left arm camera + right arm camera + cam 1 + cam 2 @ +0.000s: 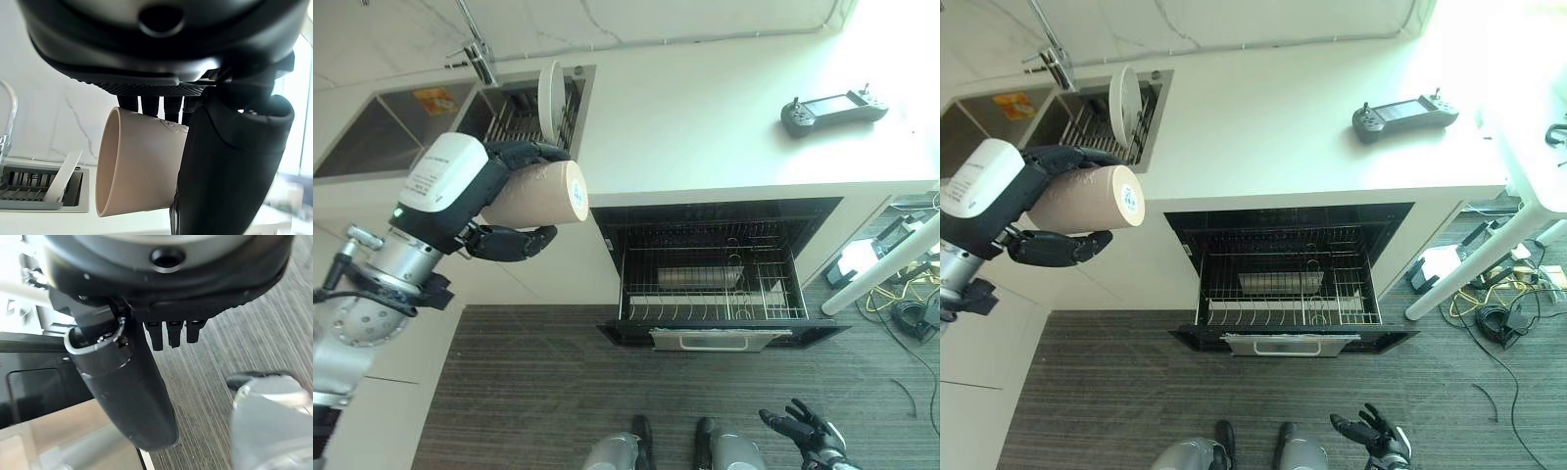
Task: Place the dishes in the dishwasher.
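Observation:
My left hand (504,240) is shut on a beige cup (540,195) lying on its side in the grip, held in the air in front of the counter, left of the dishwasher. The cup (137,164) shows between the fingers and thumb in the left wrist view. The dishwasher's lower rack (710,284) is pulled out and open, with no dishes inside. A white plate (549,101) stands upright in the sink's drying rack (514,122). My right hand (801,427) hangs low near the floor, fingers relaxed and holding nothing.
A black remote controller (830,110) lies on the white counter (705,117) at the right. A faucet (478,51) stands behind the sink. A white table leg (881,269) and cables (911,313) are on the floor at the right.

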Motion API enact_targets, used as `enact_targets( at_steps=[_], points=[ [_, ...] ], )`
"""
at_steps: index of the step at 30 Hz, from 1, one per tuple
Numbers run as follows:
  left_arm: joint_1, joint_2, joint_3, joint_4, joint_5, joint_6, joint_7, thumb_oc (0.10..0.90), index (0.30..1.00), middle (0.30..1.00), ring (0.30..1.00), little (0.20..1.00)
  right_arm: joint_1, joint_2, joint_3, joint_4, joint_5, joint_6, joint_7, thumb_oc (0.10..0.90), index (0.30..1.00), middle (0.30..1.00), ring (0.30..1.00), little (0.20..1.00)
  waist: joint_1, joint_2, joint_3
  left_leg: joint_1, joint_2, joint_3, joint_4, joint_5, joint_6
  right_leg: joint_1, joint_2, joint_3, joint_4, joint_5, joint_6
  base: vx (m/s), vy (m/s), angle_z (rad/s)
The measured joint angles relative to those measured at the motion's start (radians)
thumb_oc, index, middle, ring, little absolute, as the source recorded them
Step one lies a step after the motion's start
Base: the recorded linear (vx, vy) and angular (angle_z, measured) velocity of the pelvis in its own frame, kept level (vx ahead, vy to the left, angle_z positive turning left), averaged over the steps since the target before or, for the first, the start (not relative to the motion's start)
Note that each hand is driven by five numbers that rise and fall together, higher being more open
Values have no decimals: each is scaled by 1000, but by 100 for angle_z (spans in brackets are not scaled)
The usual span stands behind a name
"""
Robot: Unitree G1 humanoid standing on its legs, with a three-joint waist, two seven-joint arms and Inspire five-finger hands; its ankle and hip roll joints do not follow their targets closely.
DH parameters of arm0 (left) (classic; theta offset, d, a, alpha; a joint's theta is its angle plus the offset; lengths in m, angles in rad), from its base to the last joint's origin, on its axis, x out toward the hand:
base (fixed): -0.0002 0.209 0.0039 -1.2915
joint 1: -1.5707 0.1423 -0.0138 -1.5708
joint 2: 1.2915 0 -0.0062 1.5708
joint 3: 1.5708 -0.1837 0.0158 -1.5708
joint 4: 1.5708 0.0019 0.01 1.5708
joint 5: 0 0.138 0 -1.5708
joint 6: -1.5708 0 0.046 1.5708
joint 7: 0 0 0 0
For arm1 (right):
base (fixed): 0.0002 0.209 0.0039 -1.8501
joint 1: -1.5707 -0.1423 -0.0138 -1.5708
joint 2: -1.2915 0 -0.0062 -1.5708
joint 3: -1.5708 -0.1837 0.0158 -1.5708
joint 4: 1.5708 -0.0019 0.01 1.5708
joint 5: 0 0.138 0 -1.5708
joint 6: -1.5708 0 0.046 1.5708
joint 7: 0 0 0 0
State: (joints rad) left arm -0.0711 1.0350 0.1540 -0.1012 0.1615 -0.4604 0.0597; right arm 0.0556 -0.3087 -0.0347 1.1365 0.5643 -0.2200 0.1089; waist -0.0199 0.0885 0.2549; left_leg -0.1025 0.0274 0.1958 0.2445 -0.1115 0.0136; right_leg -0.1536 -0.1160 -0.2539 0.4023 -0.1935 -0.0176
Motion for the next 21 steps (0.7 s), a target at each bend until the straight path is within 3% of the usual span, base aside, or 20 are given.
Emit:
enact_targets(
  at_steps=[3,6,9,11,12,13,14,15,16,17,18,19,20,21],
  points=[
    [-2,-98,-5,-4,-34,3,-11,400,300,300,300,300,43,9,-53,-33,70,-36,-15,800,900,900,900,900,-17,3,-4,4,0,12,2,-1,1,-3,1,14,0,-4,6,16,20,-11],
    [-2,-258,-39,-6,-123,28,-28,400,300,300,300,300,109,5,-110,-205,88,-92,-59,800,900,900,900,900,-34,-1,-7,16,3,34,-3,0,3,-7,2,33,5,-3,11,21,47,-23],
    [-2,-287,-114,0,-116,47,-34,400,300,300,300,300,134,-7,-124,-364,86,-161,-86,800,900,900,900,900,-77,-30,-10,29,7,61,-6,0,5,-17,11,59,7,6,4,84,101,-29],
    [4,-301,-141,3,-105,46,-52,400,300,300,300,300,116,-15,-138,-419,80,-206,-89,800,900,900,900,900,-88,-43,-11,55,14,82,-14,-9,5,-8,27,77,-11,1,13,176,76,-48],
    [18,-316,-139,3,-102,44,-49,400,300,300,300,300,105,-18,-138,-443,75,-207,-88,800,900,900,900,900,-79,-40,-12,72,26,106,-24,-15,3,9,23,50,-34,-2,8,-51,-91,-59],
    [24,-311,-142,5,-82,44,-47,400,300,300,300,300,105,-7,-138,-467,71,-207,-87,800,900,900,900,900,-77,-39,-12,80,36,115,-19,-20,8,39,18,19,-63,29,49,-125,-245,-59],
    [16,-302,-142,17,-54,43,-43,400,300,300,300,300,112,4,-130,-504,65,-211,-81,800,900,900,900,900,-73,-43,-7,69,54,105,2,-27,4,13,16,17,7,57,50,-115,-377,-20],
    [-12,-303,-157,46,-30,47,-39,400,300,300,300,300,107,5,-111,-522,65,-216,-62,800,900,900,900,900,-84,-39,-5,56,72,74,28,-29,3,-61,-4,43,145,38,80,-8,-272,19],
    [-31,-306,-175,70,-23,52,-37,400,300,300,300,300,109,6,-89,-521,65,-225,-38,800,900,900,900,900,-88,-38,-4,51,72,51,42,-33,-4,-98,-55,61,220,0,90,9,-440,45],
    [-30,-305,-184,70,-18,63,-23,400,300,300,300,300,122,15,-68,-518,65,-225,-21,800,900,900,900,900,-79,-43,-6,54,70,47,49,-46,-16,-81,-108,59,170,-7,94,0,-429,32],
    [-24,-297,-183,72,-17,62,-15,400,300,300,300,300,139,38,-58,-512,65,-227,-4,800,900,900,900,900,-54,-51,-2,55,84,28,68,-55,-28,-44,-165,71,59,71,84,45,-802,20],
    [-24,-316,-183,98,-6,68,27,400,300,300,300,300,144,45,-44,-499,59,-232,18,800,900,900,900,900,-41,-52,0,43,88,13,100,-74,-47,-40,-201,108,62,64,122,36,-692,33],
    [-23,-295,-191,103,2,91,71,400,300,300,300,300,135,62,-44,-500,35,-235,30,800,900,900,900,900,-41,-46,-3,-6,104,-34,145,-87,-75,-22,-212,172,-6,66,166,17,-778,50],
    [-24,-271,-190,119,2,87,94,400,300,300,300,300,119,64,-25,-489,25,-229,34,800,900,900,900,900,-48,-36,12,-25,128,-55,158,-80,-93,-20,-210,166,2,56,171,-28,-544,44]
  ],
)
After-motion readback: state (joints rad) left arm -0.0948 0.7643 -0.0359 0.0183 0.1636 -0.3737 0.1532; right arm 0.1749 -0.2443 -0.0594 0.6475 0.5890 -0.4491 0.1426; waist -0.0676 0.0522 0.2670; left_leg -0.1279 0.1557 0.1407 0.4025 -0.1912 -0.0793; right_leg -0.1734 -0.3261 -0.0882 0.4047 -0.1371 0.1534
